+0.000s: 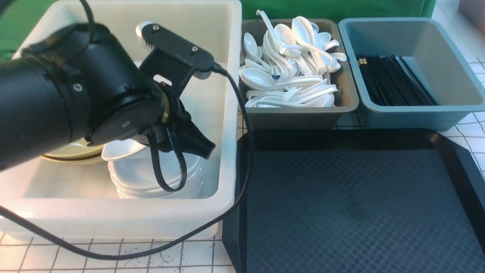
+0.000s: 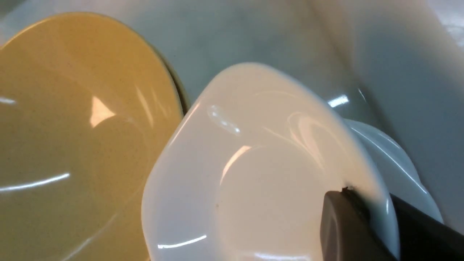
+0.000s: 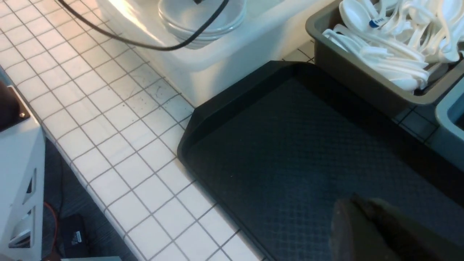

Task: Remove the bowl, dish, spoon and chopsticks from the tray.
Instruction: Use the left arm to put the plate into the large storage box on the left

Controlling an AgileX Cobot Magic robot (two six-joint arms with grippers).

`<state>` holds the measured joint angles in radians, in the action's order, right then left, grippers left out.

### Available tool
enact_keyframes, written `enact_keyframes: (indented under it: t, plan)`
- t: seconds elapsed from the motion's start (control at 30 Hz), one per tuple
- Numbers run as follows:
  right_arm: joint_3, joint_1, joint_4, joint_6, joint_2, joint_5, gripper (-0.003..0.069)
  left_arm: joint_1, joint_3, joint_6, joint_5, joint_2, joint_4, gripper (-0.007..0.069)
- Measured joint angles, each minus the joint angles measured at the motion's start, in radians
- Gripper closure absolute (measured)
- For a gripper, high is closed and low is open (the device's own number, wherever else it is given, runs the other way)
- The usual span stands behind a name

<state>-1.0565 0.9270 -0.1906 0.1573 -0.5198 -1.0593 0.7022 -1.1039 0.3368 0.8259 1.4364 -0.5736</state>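
Gripping one edge of the white dish (image 2: 253,174), the left pincer (image 1: 204,148) is clenched inside the white tub (image 1: 227,113). It holds the dish tilted over a stack of dishes (image 1: 151,182), with the dish's far edge just beside the yellow bowl (image 2: 72,127). The tub's right wall stands near the pincer. Past that wall the black tray (image 1: 341,138) lies on the tiled tabletop (image 3: 119,119), close beside the tub. The right pincer (image 3: 362,224) hovers clenched over the tray's textured floor. Behind the tray, spoons (image 1: 291,68) fill a grey tub (image 1: 295,117) and chopsticks (image 1: 394,79) lie in a blue tub (image 1: 416,110).
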Motion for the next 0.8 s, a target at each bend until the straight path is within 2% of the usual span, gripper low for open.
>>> enact_keyframes:
  t: [0.2, 0.27, 0.37, 0.57, 0.7, 0.8]
  plan:
    - [0.000, 0.000, 0.010, -0.001, 0.000, 0.001, 0.0612, -0.002, 0.005, -0.001, -0.004, 0.020, 0.010, 0.0603]
    - [0.000, 0.000, 0.018, -0.002, 0.000, 0.001, 0.0612, -0.004, 0.005, 0.000, -0.003, 0.020, 0.039, 0.0577]
    - [0.000, 0.000, 0.028, -0.002, 0.000, 0.001, 0.0612, -0.004, 0.006, 0.000, 0.005, 0.020, 0.084, 0.0489]
    - [0.000, 0.000, 0.030, -0.002, 0.000, -0.004, 0.0612, -0.004, 0.006, 0.026, 0.030, -0.001, 0.092, 0.0219]
    - [0.000, 0.000, 0.030, -0.002, 0.000, -0.039, 0.0612, 0.027, 0.006, 0.058, 0.040, -0.114, 0.100, 0.0045]
    - [0.000, 0.000, 0.030, -0.001, 0.000, -0.077, 0.0612, 0.067, 0.006, 0.118, 0.057, -0.226, 0.139, 0.0011]
